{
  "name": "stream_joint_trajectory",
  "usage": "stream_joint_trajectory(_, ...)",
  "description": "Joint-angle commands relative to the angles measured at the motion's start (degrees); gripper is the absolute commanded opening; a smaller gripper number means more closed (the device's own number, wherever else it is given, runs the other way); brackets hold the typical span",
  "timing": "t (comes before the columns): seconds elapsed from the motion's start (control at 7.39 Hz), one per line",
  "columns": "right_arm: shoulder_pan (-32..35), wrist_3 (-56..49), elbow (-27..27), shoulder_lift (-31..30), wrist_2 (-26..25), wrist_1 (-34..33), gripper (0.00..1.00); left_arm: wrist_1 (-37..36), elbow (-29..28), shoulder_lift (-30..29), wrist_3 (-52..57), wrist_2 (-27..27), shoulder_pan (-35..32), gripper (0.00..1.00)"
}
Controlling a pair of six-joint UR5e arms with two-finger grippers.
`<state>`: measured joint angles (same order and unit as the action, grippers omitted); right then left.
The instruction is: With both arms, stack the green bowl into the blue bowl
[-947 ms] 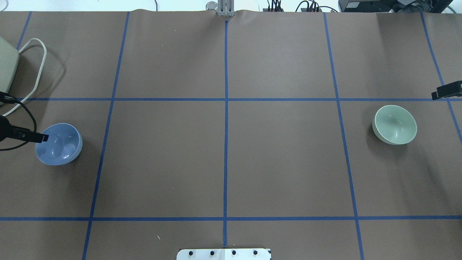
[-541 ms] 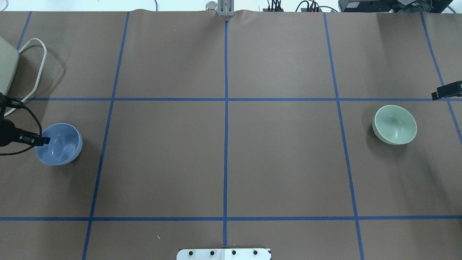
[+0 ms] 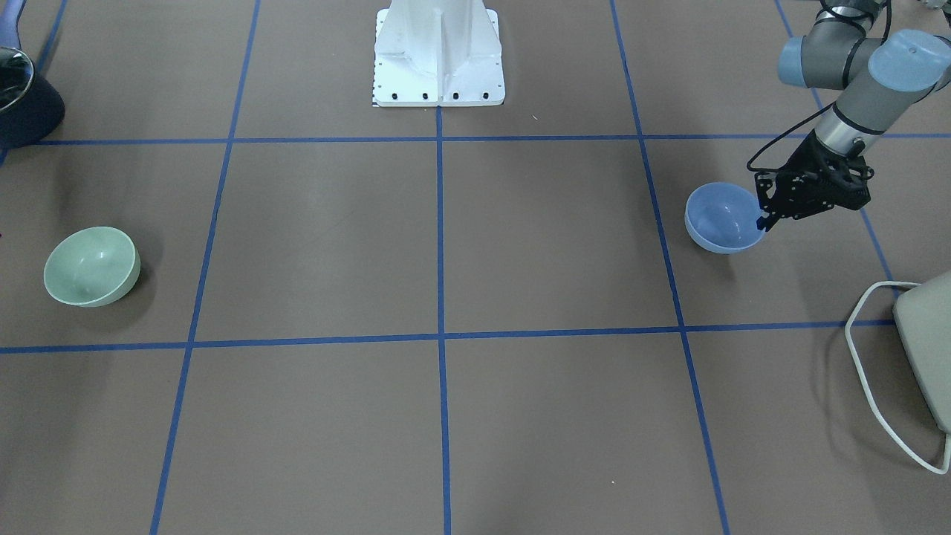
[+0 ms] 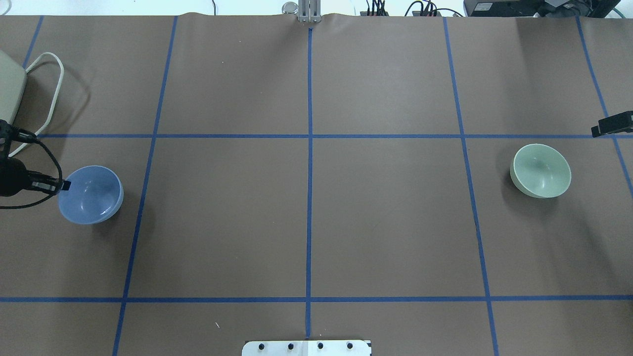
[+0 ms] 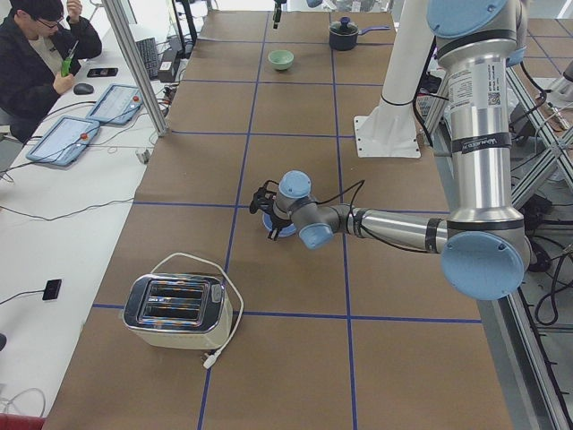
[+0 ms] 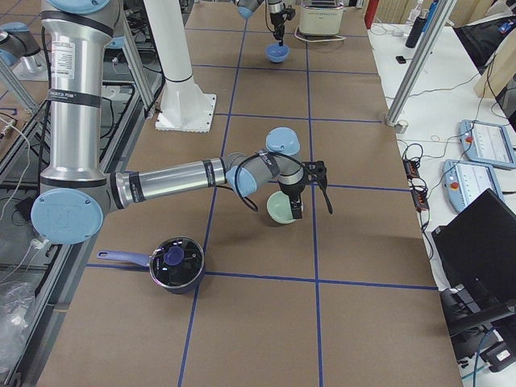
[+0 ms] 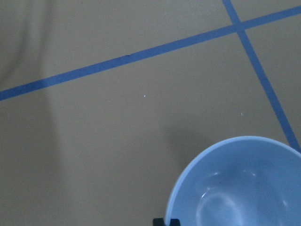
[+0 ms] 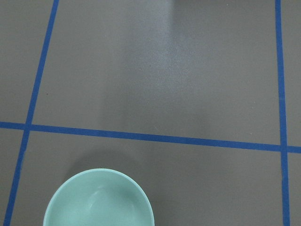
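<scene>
Far to the pedestal's (image 3: 438, 56) left, the blue bowl (image 3: 717, 219) was pinched by its rim in the left gripper (image 3: 764, 221). Far to the pedestal's right, the green bowl (image 4: 540, 170) sat apparently ungripped, with the right gripper (image 4: 612, 123) nearby; I cannot tell how wide it stood. Stacking was not yet done.

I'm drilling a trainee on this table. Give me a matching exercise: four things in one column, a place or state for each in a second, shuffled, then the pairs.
Things:
1. blue bowl
2. green bowl
3. toaster
4. lidded pot

Places or states:
A. table end on the robot's left, white cord looped beside it
B. rim at the left gripper
C. dark, on the robot's right side
D. mint-coloured, upright and empty

Pairs: 1-B, 2-D, 3-A, 4-C
</scene>
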<state>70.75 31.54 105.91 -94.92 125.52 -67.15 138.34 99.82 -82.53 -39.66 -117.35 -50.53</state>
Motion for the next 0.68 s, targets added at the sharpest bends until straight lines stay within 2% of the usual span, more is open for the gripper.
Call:
stream_joint_trajectory(0.0,0.0,0.01,0.0,0.0,0.07,0.0,1.0,-8.28,5.35,-4.8,-5.82,0.02,0.17,0.0)
stream_joint_trajectory(0.27,-0.17,-0.07,0.0,0.0,0.16,0.0,1.0,-22.17,6.35,-18.04,-12.17,0.45,2.61,0.0)
stream_joint_trajectory(0.54,-0.26,0.01,-0.17,0.0,0.07,0.09,1.0,-37.01,4.95,-32.98,-18.49,2.64,10.24,0.0)
